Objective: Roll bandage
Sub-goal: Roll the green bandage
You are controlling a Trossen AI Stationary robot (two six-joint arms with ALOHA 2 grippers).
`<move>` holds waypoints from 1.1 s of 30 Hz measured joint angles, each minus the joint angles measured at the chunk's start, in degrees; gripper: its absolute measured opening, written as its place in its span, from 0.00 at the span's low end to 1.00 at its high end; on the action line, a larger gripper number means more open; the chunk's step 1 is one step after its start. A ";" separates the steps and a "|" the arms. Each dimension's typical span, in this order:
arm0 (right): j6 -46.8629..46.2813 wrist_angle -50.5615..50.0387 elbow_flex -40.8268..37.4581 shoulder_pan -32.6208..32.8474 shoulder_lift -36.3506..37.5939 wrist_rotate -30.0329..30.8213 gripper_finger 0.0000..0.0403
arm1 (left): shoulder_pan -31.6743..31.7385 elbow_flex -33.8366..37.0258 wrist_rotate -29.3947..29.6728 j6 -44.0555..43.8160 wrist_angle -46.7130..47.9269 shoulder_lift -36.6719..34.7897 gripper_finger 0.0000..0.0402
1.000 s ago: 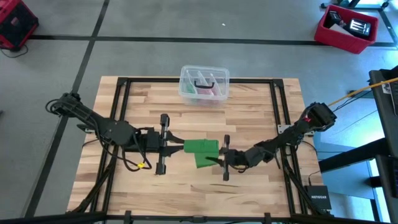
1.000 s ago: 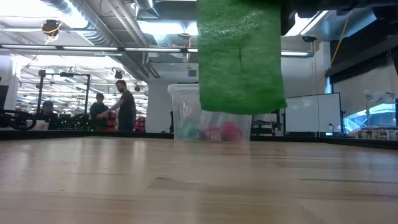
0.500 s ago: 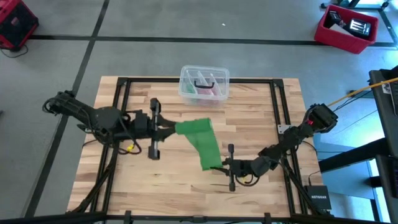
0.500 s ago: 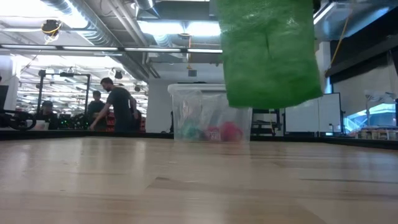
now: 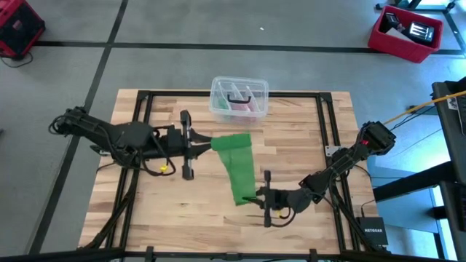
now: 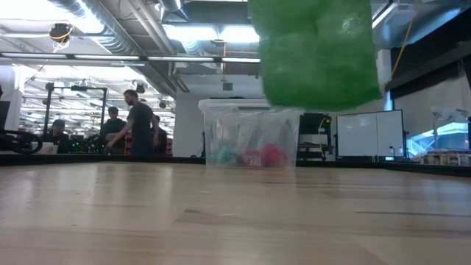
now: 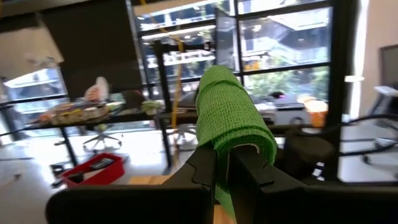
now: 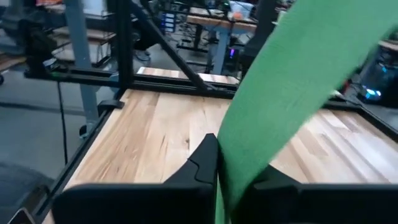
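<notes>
bandage: bright green stretchy fabric strip [image 5: 238,167], up off the wooden table [image 5: 175,218], strung between both grippers
left gripper [image 5: 200,143]: 9 o'clock of the strip, pinched tight on its upper end
right gripper [image 5: 251,199]: 5 o'clock end, clamped on it too
clear plastic box [image 5: 239,99]: 12 o'clock, well apart

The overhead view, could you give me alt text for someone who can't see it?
A green bandage hangs stretched between two robot arms above a wooden table, the left end effector and right end effector each clamping one end. A clear plastic box sits behind.
</notes>
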State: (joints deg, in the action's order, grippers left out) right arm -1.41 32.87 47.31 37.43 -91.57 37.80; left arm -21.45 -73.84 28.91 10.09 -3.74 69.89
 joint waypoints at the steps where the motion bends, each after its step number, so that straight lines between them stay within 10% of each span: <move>1: -1.46 -0.33 0.02 -0.09 0.00 0.46 0.06 | -0.36 0.00 -0.53 -0.22 0.27 0.00 0.04; 17: -6.53 -14.82 0.02 -0.31 8.81 1.68 0.58 | -2.56 1.46 -1.74 -0.84 0.59 0.00 0.04; 33: -4.30 -16.48 0.04 -5.99 12.70 4.81 0.63 | -2.81 1.53 -4.36 -2.65 0.15 1.24 0.04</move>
State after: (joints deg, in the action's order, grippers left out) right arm -5.72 16.39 47.35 31.44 -78.87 42.60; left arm -24.26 -72.31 24.56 7.44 -3.59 71.13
